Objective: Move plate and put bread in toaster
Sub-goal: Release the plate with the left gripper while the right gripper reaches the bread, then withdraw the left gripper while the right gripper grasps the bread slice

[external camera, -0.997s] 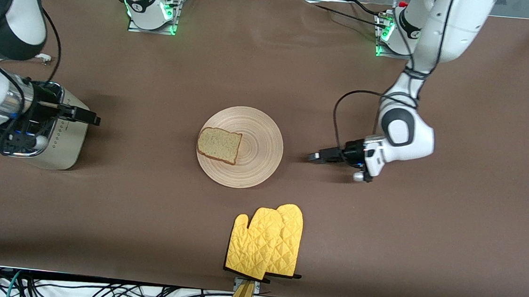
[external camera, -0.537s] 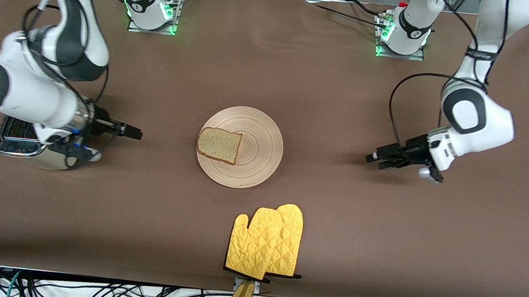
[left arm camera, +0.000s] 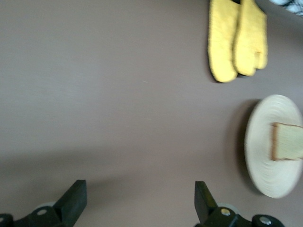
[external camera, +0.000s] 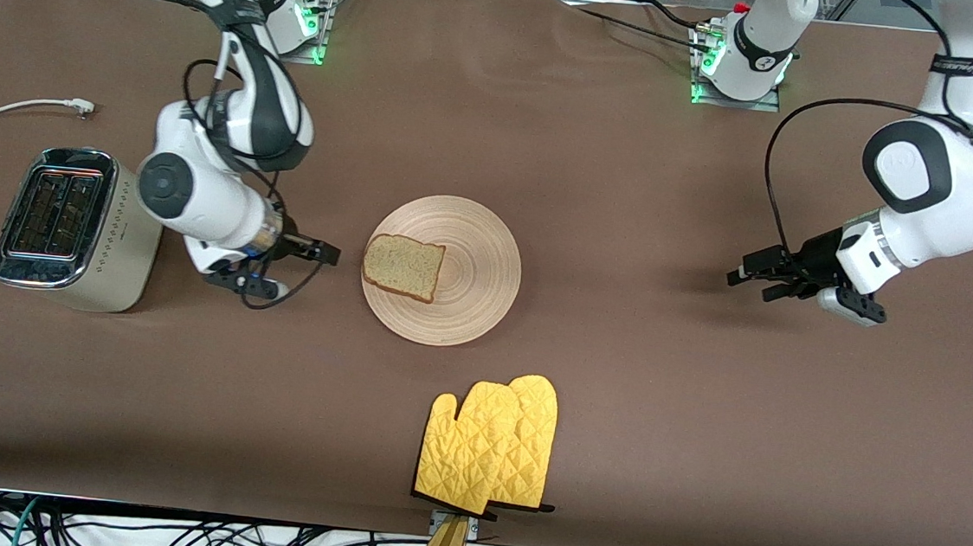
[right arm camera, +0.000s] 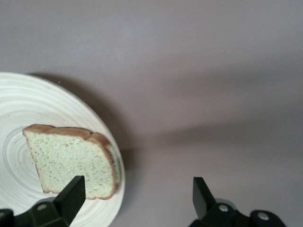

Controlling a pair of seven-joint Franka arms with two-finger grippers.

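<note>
While the toaster (external camera: pixel 73 227) is sitting at mid-left of the frame, the right arm is bending down beside it, its right gripper (external camera: pixel 321 252) hanging spread and empty just beside the plate (external camera: pixel 466 306). The bread (external camera: pixel 403 267) is lying on that plate's edge at center, closest to those fingers. At mid-right the left arm is crooking low, its left gripper (external camera: pixel 751 275) gaping empty, well apart from the plate.

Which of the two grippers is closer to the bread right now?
The right gripper, open beside the plate on the toaster's side, is closer to the bread. The left gripper hangs open, well away.
</note>
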